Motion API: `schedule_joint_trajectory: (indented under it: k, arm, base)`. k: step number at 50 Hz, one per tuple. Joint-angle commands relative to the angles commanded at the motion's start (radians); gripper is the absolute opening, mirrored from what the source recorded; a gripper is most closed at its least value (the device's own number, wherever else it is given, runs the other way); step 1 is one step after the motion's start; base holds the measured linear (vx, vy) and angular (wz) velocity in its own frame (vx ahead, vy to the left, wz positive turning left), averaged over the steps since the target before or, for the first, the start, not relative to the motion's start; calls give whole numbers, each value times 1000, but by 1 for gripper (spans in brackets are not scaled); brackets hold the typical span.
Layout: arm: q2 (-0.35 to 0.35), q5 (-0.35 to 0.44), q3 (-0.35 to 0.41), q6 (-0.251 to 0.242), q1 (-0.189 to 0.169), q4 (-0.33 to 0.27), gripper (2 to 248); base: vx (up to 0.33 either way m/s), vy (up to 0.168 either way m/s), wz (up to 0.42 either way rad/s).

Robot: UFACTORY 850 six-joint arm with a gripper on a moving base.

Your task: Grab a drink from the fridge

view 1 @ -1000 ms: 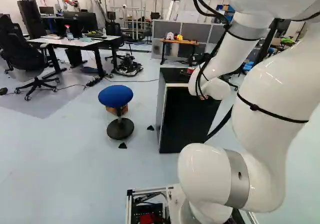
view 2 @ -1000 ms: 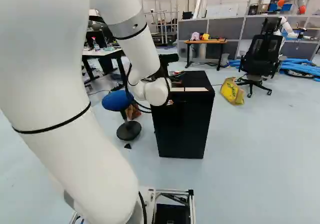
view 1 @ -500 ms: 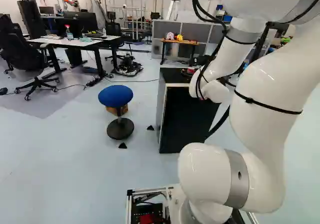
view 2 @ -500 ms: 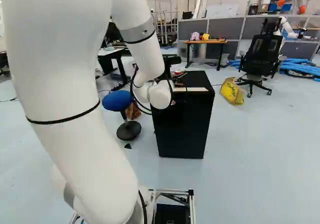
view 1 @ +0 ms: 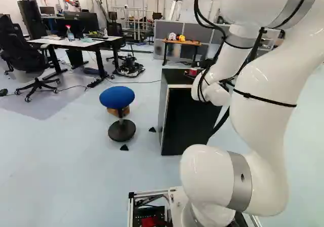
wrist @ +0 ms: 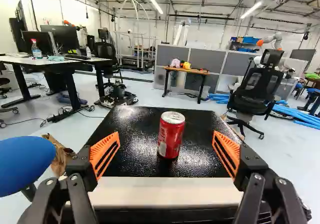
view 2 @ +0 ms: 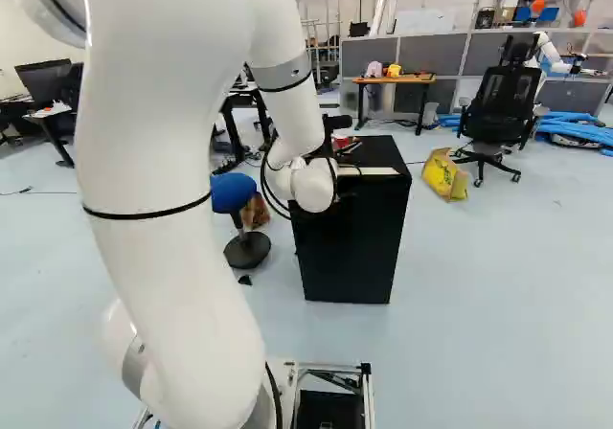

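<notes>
Left base view: white arm reaches to the black fridge, right of centre.

Right base view: fridge near centre, nothing lifted clear.

Wrist view: claw spread wide; red soda can upright on fridge top, ahead, ungripped. Approach looks mostly done; grip and lift left.
</notes>
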Motion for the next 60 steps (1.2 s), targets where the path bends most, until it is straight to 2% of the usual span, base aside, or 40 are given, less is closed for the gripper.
schedule_joint_trajectory:
  k: [36, 60]
  arm:
    - [-162, 8, -105, 0, 19, 33, 247]
    - [-217, 34, -178, 0, 32, 35, 247]
  base:
    - [0, 0, 0]
    - [0, 0, 0]
